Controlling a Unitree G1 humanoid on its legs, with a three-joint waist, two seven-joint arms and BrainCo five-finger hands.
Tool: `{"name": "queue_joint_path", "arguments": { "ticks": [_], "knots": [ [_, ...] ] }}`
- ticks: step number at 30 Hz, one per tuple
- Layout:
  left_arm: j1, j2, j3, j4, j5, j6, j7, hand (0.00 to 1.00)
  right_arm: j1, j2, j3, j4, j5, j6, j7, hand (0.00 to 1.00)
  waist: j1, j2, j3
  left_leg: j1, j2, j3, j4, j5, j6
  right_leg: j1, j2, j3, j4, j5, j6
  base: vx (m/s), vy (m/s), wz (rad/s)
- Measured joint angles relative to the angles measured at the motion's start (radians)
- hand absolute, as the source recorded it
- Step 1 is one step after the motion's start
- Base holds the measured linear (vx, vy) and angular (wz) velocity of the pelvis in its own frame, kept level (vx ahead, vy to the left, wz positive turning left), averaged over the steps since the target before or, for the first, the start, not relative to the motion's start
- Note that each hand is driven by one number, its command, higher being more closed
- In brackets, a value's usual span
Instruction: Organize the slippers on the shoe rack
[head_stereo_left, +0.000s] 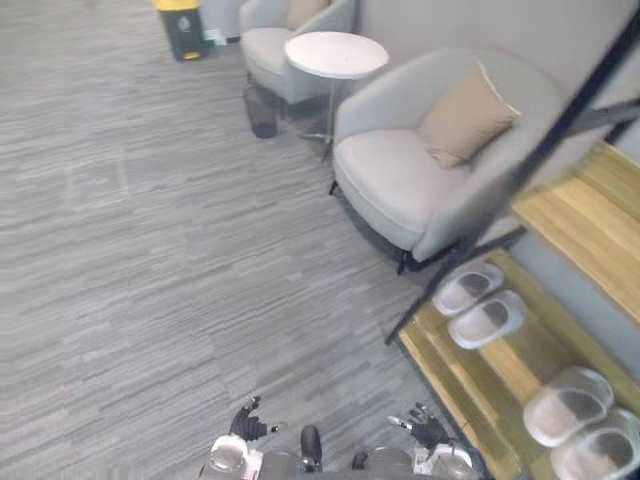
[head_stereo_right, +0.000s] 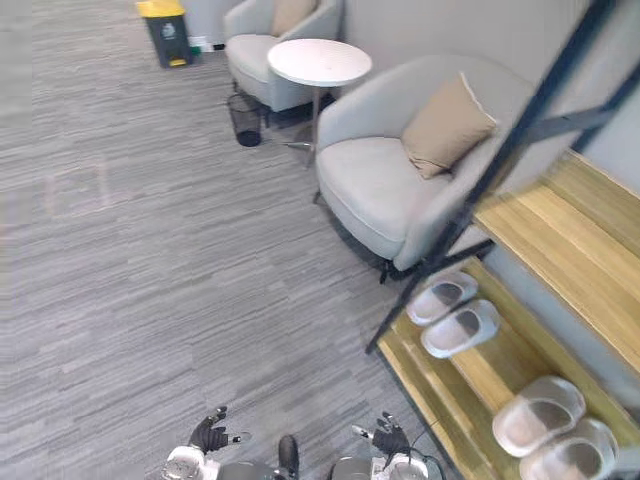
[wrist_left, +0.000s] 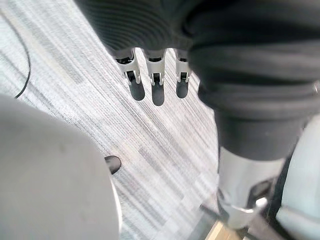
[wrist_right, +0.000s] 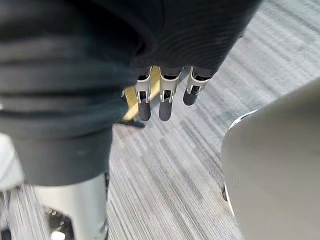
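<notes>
Left hand (head_stereo_left: 250, 420) and right hand (head_stereo_left: 428, 428) are hanging low over the carpet (head_stereo_left: 150, 250), fingers relaxed and apart, gripping nothing. Four slippers (head_stereo_left: 488, 318) are sitting in two pairs on the shoe rack (head_stereo_left: 480, 385) bottom shelf, one pair near the armchair (head_stereo_left: 420, 170).

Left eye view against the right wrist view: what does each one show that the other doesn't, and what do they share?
Left eye view: four slippers in two pairs on the shoe rack's lower shelf, an armchair with a cushion, a round table, the left hand. Right wrist view: the right hand's straight fingers up close, holding nothing. Shared: the grey carpet and the right hand, low near the rack.
</notes>
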Motion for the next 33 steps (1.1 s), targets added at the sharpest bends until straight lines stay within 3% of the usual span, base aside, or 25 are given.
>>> {"name": "queue_joint_path", "arguments": {
  "ticks": [1,2,3,5,6,7,8,9,10,12,14,17,19,21,23,25,26,28,29,30,33],
  "knots": [
    [-0.002,-0.003,0.0,-0.001,0.0,-0.001,0.0,0.0,0.0,-0.006,0.0,0.0,0.0,-0.001,0.0,0.0,0.001,0.002,-0.002,-0.018,0.001,-0.001,0.033,-0.015,-0.002,0.007,0.004,0.0,-0.013,0.011,0.0,0.13,0.042,0.43],
    [-0.01,-0.012,0.0,-0.001,-0.001,-0.001,0.0,0.0,-0.001,-0.026,0.001,0.0,0.001,-0.001,-0.001,0.0,0.014,0.033,0.008,-0.068,0.012,0.0,0.137,-0.068,-0.025,0.028,0.009,-0.011,-0.042,0.036,0.007,0.09,0.071,0.24],
    [-0.007,-0.015,0.001,-0.001,-0.005,-0.001,-0.001,0.0,-0.001,-0.027,0.0,0.0,0.003,-0.001,-0.001,0.0,0.022,0.046,0.009,-0.082,0.013,0.002,0.175,-0.077,-0.048,0.04,0.005,-0.025,-0.05,0.043,0.011,0.16,0.122,0.37],
    [-0.009,-0.024,0.001,-0.001,-0.012,0.0,-0.002,0.0,-0.002,-0.037,-0.002,0.002,0.02,0.0,-0.009,0.0,0.021,0.052,0.011,-0.114,0.0,0.052,0.256,-0.043,-0.096,0.059,-0.027,-0.054,-0.053,0.044,0.008,0.15,0.136,0.53],
    [-0.027,-0.019,0.003,-0.014,-0.019,-0.002,-0.002,0.0,-0.002,-0.021,-0.004,0.013,0.02,0.002,-0.009,0.0,0.02,0.017,0.025,-0.157,0.03,0.138,0.393,-0.095,-0.032,0.102,-0.08,-0.084,-0.068,0.045,0.009,0.12,0.127,0.44],
    [-0.026,-0.016,0.009,-0.019,-0.02,-0.003,-0.002,0.0,-0.004,-0.014,-0.004,0.011,0.02,0.002,-0.01,0.0,0.031,0.021,0.024,-0.17,0.096,0.173,0.46,-0.145,0.008,0.117,-0.081,-0.087,-0.072,0.045,0.009,0.17,0.102,0.31],
    [-0.01,-0.017,0.023,-0.018,-0.021,-0.003,-0.001,0.0,-0.012,-0.022,-0.003,-0.002,0.019,0.0,-0.01,0.0,0.035,0.042,0.013,-0.189,0.233,0.201,0.482,-0.162,-0.044,0.131,-0.055,-0.099,-0.071,0.035,0.024,0.22,0.045,0.11],
    [-0.008,-0.016,0.03,-0.014,-0.022,-0.002,0.0,0.0,-0.009,-0.027,-0.004,-0.009,0.02,-0.001,-0.01,0.0,0.033,0.05,0.009,-0.187,0.299,0.203,0.416,-0.171,-0.072,0.146,-0.048,-0.109,-0.068,0.003,0.072,0.24,0.08,0.28],
    [-0.024,-0.014,0.032,0.0,-0.022,-0.001,0.0,0.0,-0.02,-0.027,-0.008,-0.008,0.02,0.002,-0.013,0.0,0.034,0.038,0.012,-0.186,0.268,0.202,0.412,-0.17,-0.059,0.149,-0.075,-0.113,-0.063,-0.01,0.088,0.21,0.176,0.35],
    [-0.031,0.008,0.027,-0.001,-0.02,-0.001,-0.001,0.0,-0.04,-0.004,-0.008,-0.013,0.02,0.0,-0.012,0.0,0.04,-0.009,0.005,-0.178,0.211,0.207,0.331,-0.141,-0.043,0.123,-0.11,-0.118,-0.082,0.012,0.069,0.17,0.21,0.3],
    [-0.032,0.013,0.027,0.002,-0.019,0.003,0.0,0.0,-0.043,0.009,-0.008,-0.012,0.02,0.001,-0.012,0.0,0.041,-0.015,0.006,-0.164,0.182,0.194,0.306,-0.14,-0.04,0.129,-0.125,-0.119,-0.068,0.041,0.076,0.17,0.156,0.31],
    [-0.018,0.008,0.027,0.008,-0.017,0.003,0.0,0.0,-0.032,0.02,-0.007,-0.01,0.018,0.004,-0.008,0.0,0.041,-0.013,0.007,-0.062,0.146,0.18,0.226,-0.155,-0.023,0.072,-0.175,-0.086,0.177,0.074,0.101,0.16,0.163,0.11],
    [-0.01,0.014,0.007,0.016,-0.008,0.005,0.001,0.0,-0.032,0.02,-0.008,-0.015,0.018,0.003,-0.006,0.0,0.035,0.0,0.002,-0.003,0.137,0.156,0.181,-0.165,-0.025,-0.079,-0.194,-0.017,0.487,0.14,0.094,0.15,0.122,0.13],
    [-0.01,0.021,-0.004,0.019,-0.006,0.007,0.002,0.0,-0.029,0.015,-0.007,-0.017,0.018,0.002,-0.006,0.0,0.027,-0.008,-0.001,0.054,0.13,0.135,0.135,-0.165,-0.024,-0.167,-0.174,-0.018,0.609,0.057,0.067,0.22,0.066,0.25],
    [-0.008,0.019,-0.005,0.023,-0.006,0.008,0.003,0.0,-0.028,0.01,-0.006,-0.016,0.019,0.001,-0.007,0.0,0.024,-0.006,0.0,0.107,0.131,0.113,0.094,-0.159,-0.019,-0.205,-0.137,-0.051,0.565,0.0,0.05,0.29,0.015,0.34],
    [-0.013,0.015,-0.004,0.022,-0.007,0.008,0.003,0.0,-0.03,0.002,-0.007,-0.014,0.019,0.0,-0.007,0.0,0.006,-0.004,0.0,0.136,0.133,0.085,0.063,-0.154,-0.025,-0.251,-0.088,-0.06,0.43,-0.014,0.04,0.32,-0.06,0.55],
    [-0.023,0.01,-0.004,0.022,-0.008,0.008,0.004,0.0,-0.032,-0.004,-0.007,-0.014,0.019,0.0,-0.007,0.0,-0.001,0.003,0.004,0.152,0.137,0.059,0.043,-0.153,-0.035,-0.289,-0.052,-0.046,0.314,-0.004,0.032,0.34,-0.128,0.63],
    [-0.034,0.004,-0.005,0.021,-0.009,0.006,0.004,0.0,-0.03,-0.015,-0.008,-0.014,0.02,-0.001,-0.007,0.0,-0.007,0.017,0.009,0.18,0.151,0.024,0.011,-0.157,-0.061,-0.299,0.0,-0.015,0.118,0.074,0.022,0.37,-0.152,0.65],
    [-0.03,0.006,-0.004,0.022,-0.008,0.005,0.003,0.0,-0.021,-0.013,-0.01,-0.013,0.022,-0.003,-0.008,0.0,-0.008,0.007,0.005,0.203,0.148,0.001,-0.001,-0.171,-0.085,-0.295,0.004,0.005,0.041,0.176,-0.008,0.42,-0.201,0.62],
    [-0.03,-0.002,0.0,0.032,-0.008,0.006,0.005,0.0,-0.021,-0.021,-0.014,-0.012,0.021,-0.004,-0.008,0.0,-0.012,0.012,0.002,0.229,0.171,-0.019,0.0,-0.187,-0.108,-0.278,0.012,-0.014,0.064,0.201,-0.035,0.43,-0.214,0.57],
    [-0.03,-0.022,0.001,0.031,-0.008,0.001,0.003,0.0,-0.025,-0.024,-0.023,-0.009,0.018,-0.004,-0.006,0.0,-0.008,0.051,-0.003,0.192,0.213,-0.011,0.106,-0.197,-0.137,-0.238,0.025,-0.067,0.063,0.129,-0.062,0.53,-0.26,0.56]
  ]
}}
